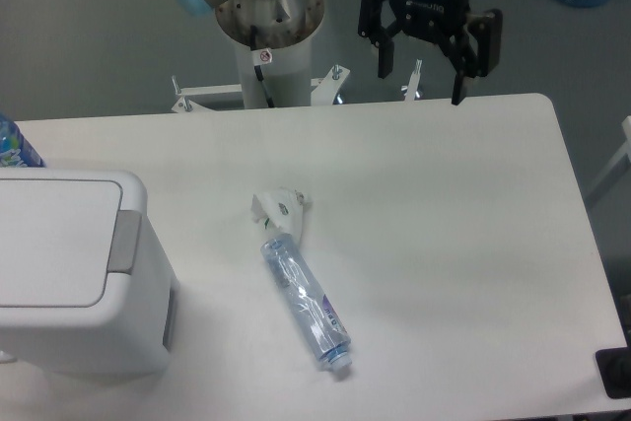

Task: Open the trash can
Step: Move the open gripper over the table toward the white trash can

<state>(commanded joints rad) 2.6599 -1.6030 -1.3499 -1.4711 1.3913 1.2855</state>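
Observation:
The trash can [79,273] is a large boxy white bin at the left front of the table, its flat lid down and a grey push tab [122,242] on the lid's right edge. My gripper [421,86] hangs open above the table's far edge, right of centre, far from the bin, with nothing between its black fingers [460,71].
A clear plastic bottle [304,305] lies on its side mid-table with a crumpled white scrap [277,208] at its upper end. The arm's base [268,27] stands behind the table. A blue bottle [15,145] peeks out behind the bin at far left.

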